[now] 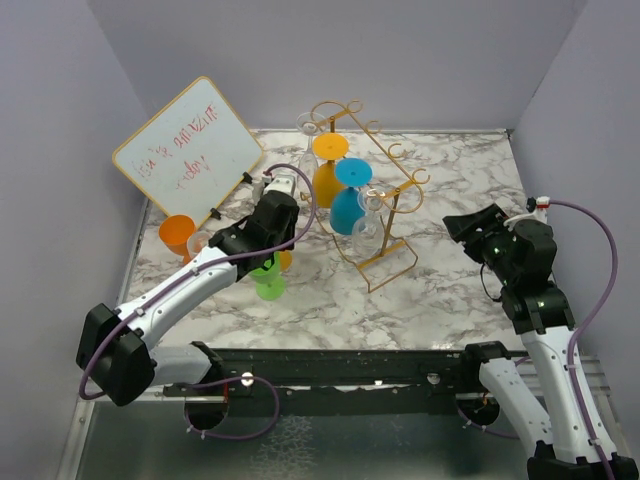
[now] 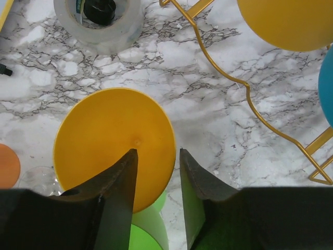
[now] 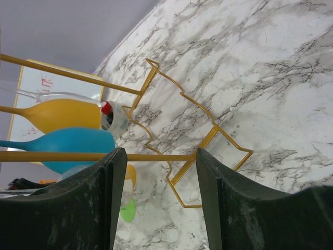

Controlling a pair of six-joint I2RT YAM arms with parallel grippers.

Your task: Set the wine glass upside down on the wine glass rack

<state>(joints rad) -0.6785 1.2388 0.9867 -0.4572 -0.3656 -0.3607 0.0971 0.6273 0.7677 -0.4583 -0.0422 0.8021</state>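
Observation:
The gold wire wine glass rack stands mid-table with a yellow glass, a blue glass and clear glasses hanging on it. A yellow wine glass stands upright on the table, its open bowl facing up. My left gripper is at the rim of that bowl with its jaws open. The left finger overlaps the bowl's mouth, and the right finger is just past its rim. In the top view the gripper sits left of the rack. My right gripper is open and empty, right of the rack.
A green glass sits against the yellow one on the near side. A tape roll lies beyond it. The rack's base wire runs to the right. An orange cup and a whiteboard stand at back left.

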